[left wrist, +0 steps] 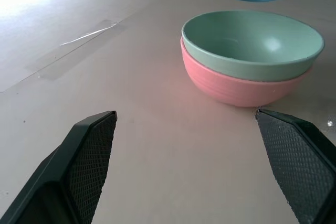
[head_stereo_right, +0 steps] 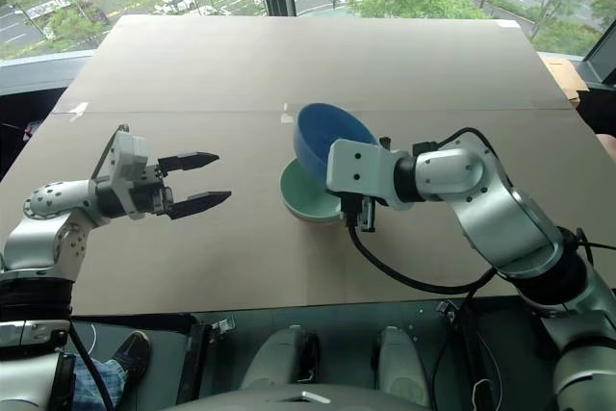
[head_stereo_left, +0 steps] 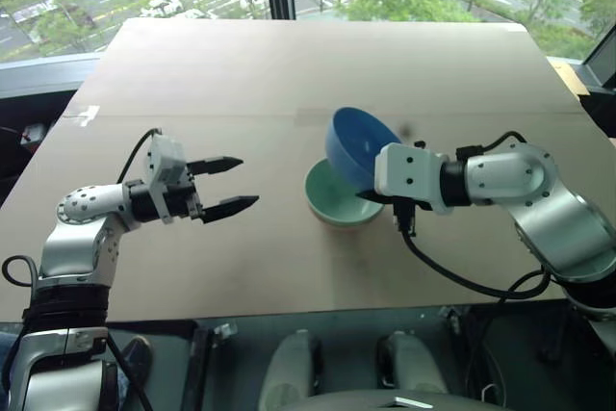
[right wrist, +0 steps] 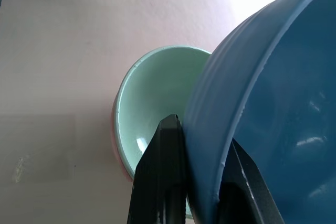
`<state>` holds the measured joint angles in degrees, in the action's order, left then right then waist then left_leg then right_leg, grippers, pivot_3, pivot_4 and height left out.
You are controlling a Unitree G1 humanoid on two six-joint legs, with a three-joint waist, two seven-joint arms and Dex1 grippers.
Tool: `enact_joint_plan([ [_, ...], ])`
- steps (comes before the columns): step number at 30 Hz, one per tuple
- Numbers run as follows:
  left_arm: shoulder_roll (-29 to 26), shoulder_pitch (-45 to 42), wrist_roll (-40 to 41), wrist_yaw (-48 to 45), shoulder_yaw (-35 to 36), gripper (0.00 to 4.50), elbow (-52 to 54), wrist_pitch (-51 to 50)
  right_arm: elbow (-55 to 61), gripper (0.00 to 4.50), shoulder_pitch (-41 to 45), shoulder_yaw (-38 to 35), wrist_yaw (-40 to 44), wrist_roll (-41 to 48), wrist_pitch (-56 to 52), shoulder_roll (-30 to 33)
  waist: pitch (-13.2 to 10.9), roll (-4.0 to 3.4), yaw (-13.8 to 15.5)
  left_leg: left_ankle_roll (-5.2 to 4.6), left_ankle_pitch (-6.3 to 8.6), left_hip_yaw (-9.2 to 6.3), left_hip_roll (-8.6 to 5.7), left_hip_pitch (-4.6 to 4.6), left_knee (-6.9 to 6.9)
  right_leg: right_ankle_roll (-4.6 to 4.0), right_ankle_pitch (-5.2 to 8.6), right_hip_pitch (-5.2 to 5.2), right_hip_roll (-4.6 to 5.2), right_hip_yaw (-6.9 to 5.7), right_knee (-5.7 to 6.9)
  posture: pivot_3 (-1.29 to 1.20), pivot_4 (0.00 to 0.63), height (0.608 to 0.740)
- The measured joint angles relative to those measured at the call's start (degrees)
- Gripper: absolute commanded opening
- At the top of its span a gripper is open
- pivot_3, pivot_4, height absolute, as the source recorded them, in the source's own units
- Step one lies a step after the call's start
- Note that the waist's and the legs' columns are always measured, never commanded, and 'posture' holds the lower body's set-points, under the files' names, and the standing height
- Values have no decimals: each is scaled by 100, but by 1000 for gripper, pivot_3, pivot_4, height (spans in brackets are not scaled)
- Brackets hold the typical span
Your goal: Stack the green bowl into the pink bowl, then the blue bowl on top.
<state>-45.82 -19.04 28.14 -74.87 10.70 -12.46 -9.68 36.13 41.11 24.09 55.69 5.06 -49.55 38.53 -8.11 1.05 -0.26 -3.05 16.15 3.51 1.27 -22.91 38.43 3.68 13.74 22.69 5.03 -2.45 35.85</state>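
Note:
The green bowl (left wrist: 252, 40) sits nested inside the pink bowl (left wrist: 236, 85) near the middle of the table. My right gripper (right wrist: 205, 135) is shut on the rim of the blue bowl (head_stereo_left: 354, 146), one finger inside the wall and one outside. It holds that bowl tilted in the air, just above the far right side of the green bowl (head_stereo_left: 332, 199). My left gripper (head_stereo_left: 236, 183) hovers to the left of the stack, open, pointing toward it with nothing between its fingers.
The brown table (head_stereo_left: 289, 64) stretches far behind the bowls, with a strip of white tape (head_stereo_left: 87, 115) near its left edge. A window with trees and a street lies beyond the far edge. A black cable (head_stereo_left: 452, 271) hangs from my right wrist.

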Motion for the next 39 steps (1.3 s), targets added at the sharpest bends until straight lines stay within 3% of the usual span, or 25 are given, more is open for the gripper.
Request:
enact_joint_plan([
  [3,0,-90,1,-52,0,4500,-37,23,1,1898,61,88,-84,7,-68,-115,0,0,-13,0,0,2,0,-2,-1,0,0,0,0,0,1,0,150,740],
  [4,0,-120,1,-78,0,4500,-67,34,1,2061,122,111,-105,16,-111,-144,0,0,-21,0,0,2,0,-2,-1,1,0,0,0,0,0,0,150,740],
  [5,0,-129,3,-106,0,4500,-73,34,3,2597,178,140,-107,19,-142,-142,0,0,-28,0,0,2,0,-1,0,1,0,0,0,1,0,0,150,740],
  [7,2,-138,8,-148,0,4500,-109,33,2,3027,234,147,-109,31,-176,-133,0,1,-29,0,0,1,1,-1,1,1,0,-1,1,1,0,0,150,740],
  [9,18,-141,17,-176,0,4500,-140,20,3,3858,249,147,-142,39,-195,-129,0,1,-30,0,0,1,1,0,1,1,0,0,0,1,0,0,150,740],
  [11,31,-138,21,-158,0,4500,-125,0,5,3858,247,28,-220,152,-357,-185,0,2,-32,0,0,1,3,0,2,1,0,0,0,1,1,0,150,740],
  [15,59,-38,18,44,1,4500,120,-79,177,3858,75,-1013,-452,735,-907,-569,3,8,-19,0,0,-4,6,-1,-1,1,-1,-4,2,-1,4,0,150,740],
  [19,131,367,7,474,46,4500,458,-201,221,3858,-972,-2193,-650,1248,-1285,-648,9,18,12,-8,5,-7,4,-6,-5,1,-1,-10,9,-5,3,0,150,740],
  [24,329,1038,69,945,226,4500,1072,-253,-453,3858,-2903,-3194,-773,1227,259,-680,6,15,44,-11,7,6,3,-1,-4,2,0,-3,12,9,-3,0,150,740],
  [25,394,1357,178,1067,341,4500,1447,-289,-584,3858,-3486,-3604,-726,1244,1061,-802,7,15,46,-11,7,6,7,10,-4,2,0,-10,10,11,-5,0,150,740],
  [29,485,1880,385,1295,555,4500,1982,-462,-819,3858,-4298,-4224,-576,1418,2398,-1077,5,10,25,-4,3,8,14,28,-4,2,0,-19,4,17,2,0,150,740],
  [39,791,2852,575,1749,865,4500,2786,-510,-1462,3858,-5439,-4694,144,1967,3642,-937,4,9,18,-13,10,7,14,95,-9,-24,13,-85,15,23,-5,0,150,740],
])
